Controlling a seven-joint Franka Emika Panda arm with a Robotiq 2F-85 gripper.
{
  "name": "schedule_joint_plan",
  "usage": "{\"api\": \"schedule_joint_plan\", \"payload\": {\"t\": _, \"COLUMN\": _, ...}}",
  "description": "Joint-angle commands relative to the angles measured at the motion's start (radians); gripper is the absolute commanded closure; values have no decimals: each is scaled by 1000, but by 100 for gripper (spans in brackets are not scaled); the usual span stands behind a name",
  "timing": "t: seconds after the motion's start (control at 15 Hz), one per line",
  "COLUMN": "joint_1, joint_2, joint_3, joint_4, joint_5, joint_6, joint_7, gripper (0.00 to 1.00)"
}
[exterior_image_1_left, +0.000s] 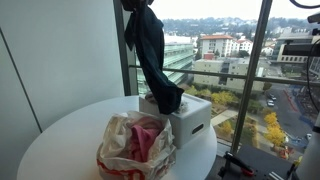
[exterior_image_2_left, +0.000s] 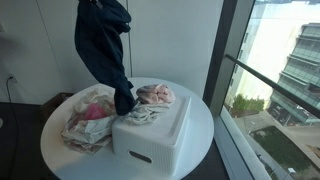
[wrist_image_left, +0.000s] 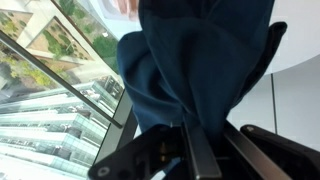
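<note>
The gripper (wrist_image_left: 195, 137) is closed tight, its jaws pinching the top of a dark navy fabric garment (wrist_image_left: 200, 60). In both exterior views the garment hangs at a slant from the gripper in a long, limp fold (exterior_image_1_left: 152, 50) (exterior_image_2_left: 103, 45).

Below and to one side of the gripper stands a white rectangular box (exterior_image_2_left: 150, 138) with a handle slot in its side. The garment's lower end reaches down to the box's closed top (exterior_image_1_left: 165, 100). Pale cream and pink cloths (exterior_image_2_left: 152, 97) are heaped on the box beside that hanging end.

Below and to one side of the gripper, touching the box, sits a translucent crinkled plastic bag (exterior_image_1_left: 135, 148) with red print. Its mouth gapes open, with bright pink cloth (exterior_image_2_left: 90, 113) bunched inside.

Box and bag rest on a round white table (exterior_image_1_left: 60, 130). The box sits close to the table's rim, while a broad bare stretch of tabletop lies beyond the bag, on the side away from the box.

Farther out, past the box, rises a floor-to-ceiling glass window (exterior_image_1_left: 230, 60) with a dark window post (exterior_image_2_left: 225, 60) near the table's edge. The air around the gripper above the containers is open.
</note>
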Motion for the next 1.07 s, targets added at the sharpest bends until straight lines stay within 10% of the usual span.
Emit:
{"api": "schedule_joint_plan", "payload": {"t": 0.0, "joint_1": 45, "joint_2": -65, "joint_3": 83, "joint_4": 17, "joint_5": -4, "joint_6": -36, "joint_7": -33, "gripper": 98}}
{"api": "schedule_joint_plan", "payload": {"t": 1.0, "joint_1": 55, "joint_2": -90, "joint_3": 46, "joint_4": -139, "joint_5": -2, "joint_6": 100, "joint_7": -75, "gripper": 98}}
